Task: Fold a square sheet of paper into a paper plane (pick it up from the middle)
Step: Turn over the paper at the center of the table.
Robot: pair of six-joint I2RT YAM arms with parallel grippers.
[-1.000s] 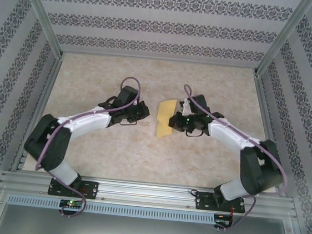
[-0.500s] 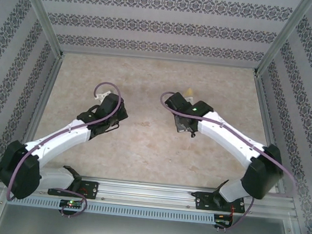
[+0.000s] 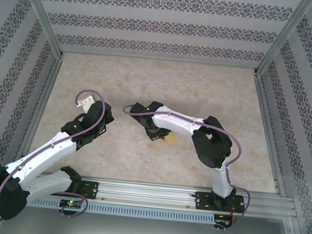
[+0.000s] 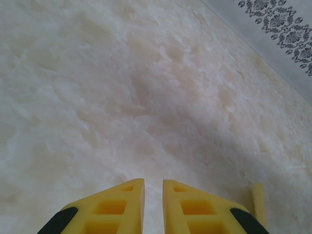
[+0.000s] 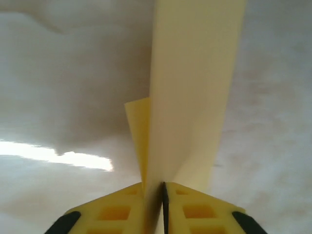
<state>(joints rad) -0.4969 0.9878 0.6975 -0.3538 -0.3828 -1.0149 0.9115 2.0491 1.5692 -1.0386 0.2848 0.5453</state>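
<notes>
Pinches the paper (image 5: 195, 73) in the right tool (image 5: 153, 186), fingers (image 5: 112, 209) nearly together with the sheet edge-on in the slit between them. Stands up ahead of that tool as a tall folded strip, with a smaller flap poking out left of the fold. From above, peeks out just right of that tool, low over the table (image 3: 148, 82). Shows the left tool (image 4: 153, 183) parted by a narrow gap, with nothing in it and bare table ahead. Sits well apart from the paper, off to its left.
</notes>
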